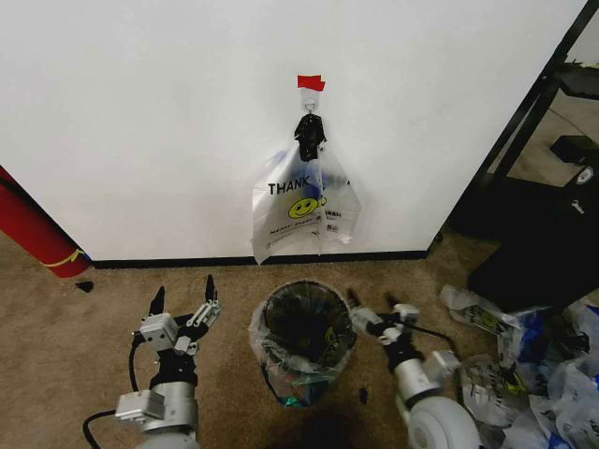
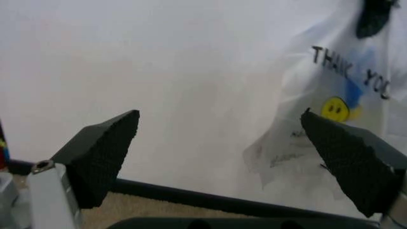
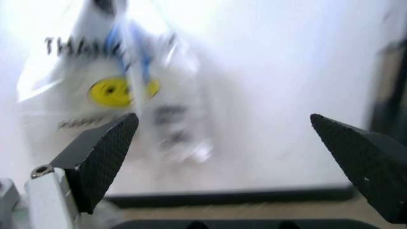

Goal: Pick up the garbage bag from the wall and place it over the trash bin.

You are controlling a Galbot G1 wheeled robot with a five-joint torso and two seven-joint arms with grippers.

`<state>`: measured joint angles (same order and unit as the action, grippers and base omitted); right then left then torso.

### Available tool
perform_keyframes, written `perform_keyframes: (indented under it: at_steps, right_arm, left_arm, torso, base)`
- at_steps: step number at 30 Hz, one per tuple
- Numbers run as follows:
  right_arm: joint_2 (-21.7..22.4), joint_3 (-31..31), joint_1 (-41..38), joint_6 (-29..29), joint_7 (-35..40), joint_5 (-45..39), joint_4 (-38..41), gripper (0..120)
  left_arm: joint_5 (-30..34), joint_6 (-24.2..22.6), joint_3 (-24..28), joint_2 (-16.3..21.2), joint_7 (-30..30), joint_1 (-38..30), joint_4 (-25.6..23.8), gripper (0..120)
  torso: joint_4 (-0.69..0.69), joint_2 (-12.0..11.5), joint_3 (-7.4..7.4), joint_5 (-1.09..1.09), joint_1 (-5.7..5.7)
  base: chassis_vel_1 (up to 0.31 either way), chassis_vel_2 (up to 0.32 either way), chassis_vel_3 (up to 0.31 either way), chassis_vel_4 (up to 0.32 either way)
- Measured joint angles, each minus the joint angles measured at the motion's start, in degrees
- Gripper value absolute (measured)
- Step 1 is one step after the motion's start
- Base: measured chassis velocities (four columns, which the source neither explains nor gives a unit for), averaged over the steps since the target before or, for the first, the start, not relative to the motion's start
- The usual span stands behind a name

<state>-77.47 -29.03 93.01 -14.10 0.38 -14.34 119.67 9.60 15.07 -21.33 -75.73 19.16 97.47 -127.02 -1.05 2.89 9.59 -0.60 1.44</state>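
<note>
On the far wall the garbage bag hangs off a hook, probably for easy grabbing, while the left claw and right claw hover wide open and empty, flanking the trash bin on the carpet.

arms: silver-grey | left tool, right tool: black textured wedge fingers | black cable

The head camera looks forward and down from above at the wall, the carpet and both arms. Each wrist camera sits low, facing the wall between its own fingers. All three views share the hanging bag.
</note>
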Motion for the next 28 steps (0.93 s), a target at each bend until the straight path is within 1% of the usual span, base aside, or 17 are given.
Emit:
perform_keyframes:
  at_steps: [1, 2, 3, 5, 10, 16, 23, 28]
  right_arm:
    - [-1.12, -2.37, 2.56, -1.98, -0.41, 1.89, 1.45, 100]
    - [-1.95, -4.04, 4.33, -2.82, -0.47, 2.99, 2.51, 100]
    - [-1.95, -4.04, 4.33, -2.82, -0.47, 2.99, 2.51, 100]
    - [-4.48, -7.56, 8.72, -4.73, -0.23, 4.49, 5.35, 100]
    - [-8.63, -12.06, 13.87, -6.9, -0.47, 2.18, 9.07, 100]
    - [-11.22, -11.47, 15.35, -7.39, -1.86, 0.35, 11.45, 100]
    - [-13.7, -8.15, 15.95, -8.52, -2.24, 2.93, 12.4, 100]
    - [-13.92, -6.87, 16.9, -9.85, -2.78, 4.32, 11.94, 100]
  left_arm:
    - [-0.94, 1.06, 0.27, 0.15, -0.65, 0.09, 0.72, 100]
    - [-1.49, 1.6, 0.46, 0.26, -1.03, 0.13, 1.06, 100]
    - [-1.49, 1.6, 0.46, 0.26, -1.03, 0.13, 1.06, 100]
    - [-2.62, 2.77, 0.9, 0.29, -1.51, 0.09, 1.74, 100]
    - [-5.55, 5.04, 0.59, -0.49, -1.73, -0.94, 3.07, 100]
    - [-6.91, 6.06, 0.29, -0.76, -1.85, -1.44, 3.61, 100]
    - [-7.43, 6.01, 0.3, -0.33, -1.66, -0.85, 3.64, 100]
    - [-7.5, 5.9, 0.14, -0.1, -1.46, -0.61, 3.65, 100]
  torso:
    - [0.01, 0.0, 0.0, 0.01, 0.0]
    - [0.01, 0.0, 0.0, 0.02, 0.0]
    - [0.01, 0.0, 0.0, 0.02, 0.0]
    - [0.0, 0.0, 0.0, 0.0, 0.0]
    - [0.0, 0.01, 0.0, 0.01, 0.0]
    - [0.02, 0.01, 0.0, 0.01, 0.0]
    - [0.02, 0.01, 0.0, 0.0, 0.0]
    - [0.02, 0.01, 0.0, 0.01, 0.0]
  base:
    - [0.0, 0.0, 0.0, 0.0]
    - [0.0, 0.0, 0.0, 0.0]
    - [0.0, 0.0, 0.0, 0.0]
    - [0.0, 0.0, 0.0, 0.0]
    - [0.0, 0.0, 0.0, 0.0]
    - [0.0, 0.0, 0.0, 0.0]
    - [0.0, 0.0, 0.0, 0.0]
    - [0.0, 0.0, 0.0, 0.0]
